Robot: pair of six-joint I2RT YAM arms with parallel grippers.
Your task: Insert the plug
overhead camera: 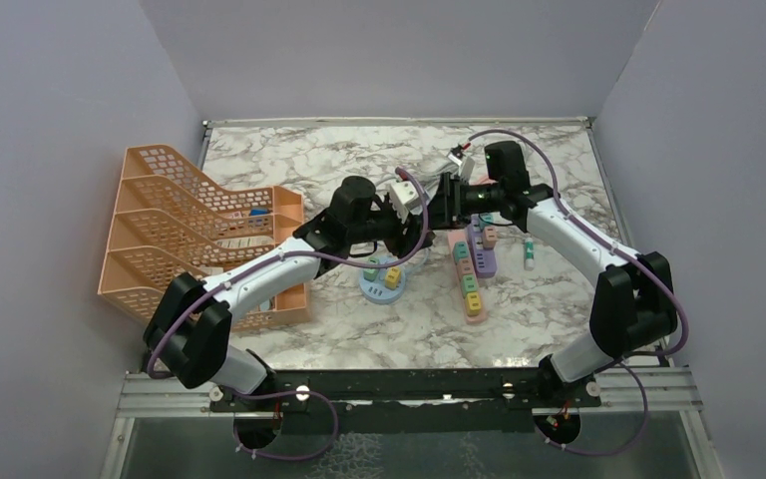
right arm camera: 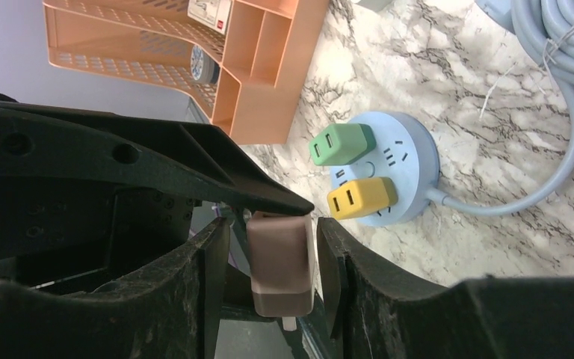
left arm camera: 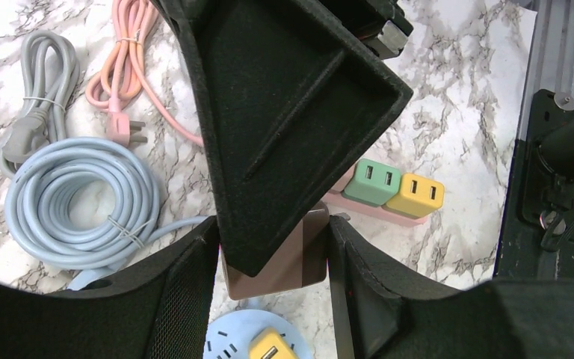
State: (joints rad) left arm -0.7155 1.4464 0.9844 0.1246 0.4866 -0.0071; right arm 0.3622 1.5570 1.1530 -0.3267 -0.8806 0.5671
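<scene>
A brown plug [left arm camera: 280, 263] hangs in the air between both grippers, above the round blue power strip [overhead camera: 381, 284]. My left gripper [left arm camera: 273, 224] is shut on the plug, with both fingers pressing its sides. My right gripper [right arm camera: 275, 228] straddles the same plug [right arm camera: 280, 262], with a narrow gap showing on each side, so it is open. In the left wrist view one right finger [left arm camera: 291, 112] covers the plug's top. The round strip [right arm camera: 411, 161] carries a green plug [right arm camera: 341, 143] and a yellow plug [right arm camera: 360, 197]. In the top view the two grippers [overhead camera: 421, 207] meet at mid-table.
A long pink strip [overhead camera: 469, 281] and a purple strip [overhead camera: 485, 251] with several coloured plugs lie right of the round one. An orange file rack [overhead camera: 199, 235] stands at the left. Coiled blue-grey [left arm camera: 82, 202], pink [left arm camera: 123, 67] and grey [left arm camera: 37, 82] cables lie on the marble.
</scene>
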